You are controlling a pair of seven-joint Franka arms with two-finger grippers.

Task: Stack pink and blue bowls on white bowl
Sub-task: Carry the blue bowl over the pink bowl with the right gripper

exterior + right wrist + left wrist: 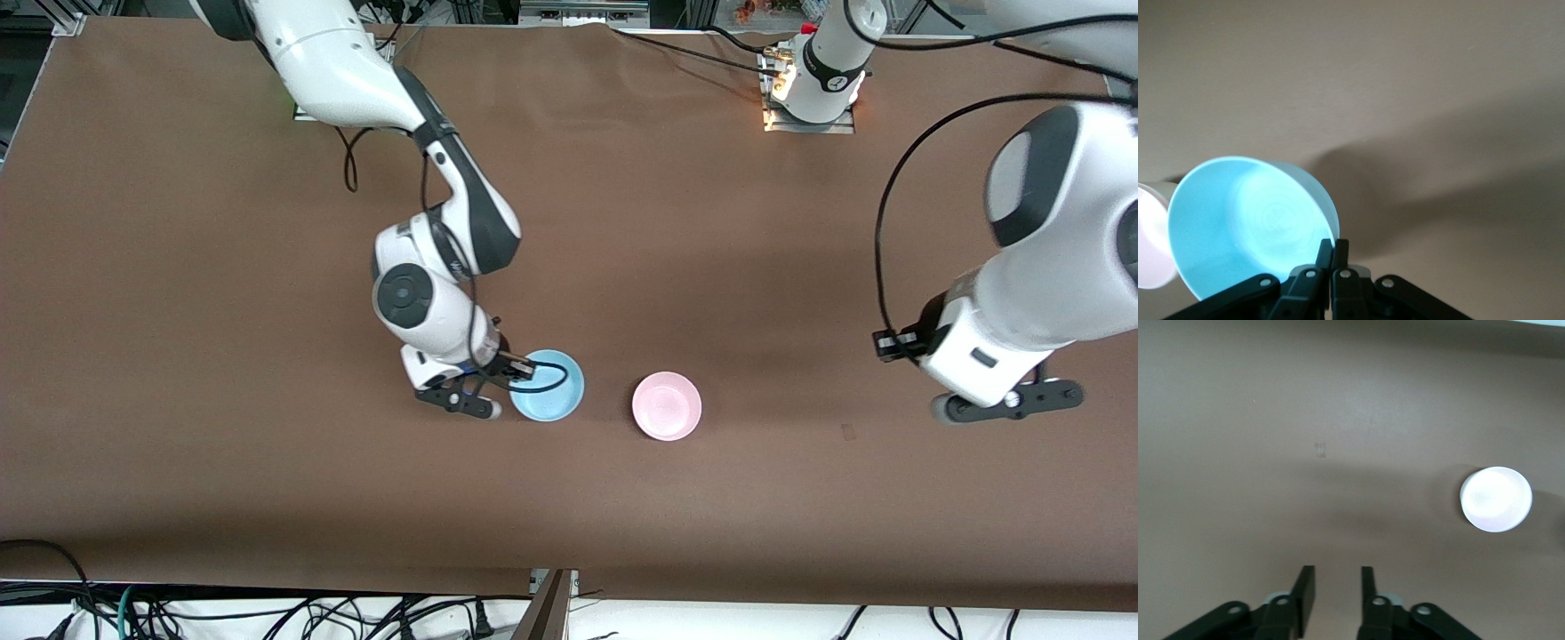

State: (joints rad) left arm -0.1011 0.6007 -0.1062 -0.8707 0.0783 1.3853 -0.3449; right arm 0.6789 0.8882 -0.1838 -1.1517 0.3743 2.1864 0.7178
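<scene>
The blue bowl (548,386) is pinched at its rim by the right gripper (500,380), whose fingers are closed on it. The pink bowl (667,406) is seen beside it, toward the left arm's end of the table (178,267). The left gripper (1336,592) is held over bare table, fingers narrowly parted, holding nothing.

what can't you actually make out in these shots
- White bowl: no plain white bowl shows in the front view; whether one sits under the pink bowl cannot be told from above.
- Blue bowl: the right gripper, shut on its rim, covers part of it in the front view.
- Bowl in the left wrist view: washed out, colour unreadable.
- Left gripper: empty over bare table.
</scene>
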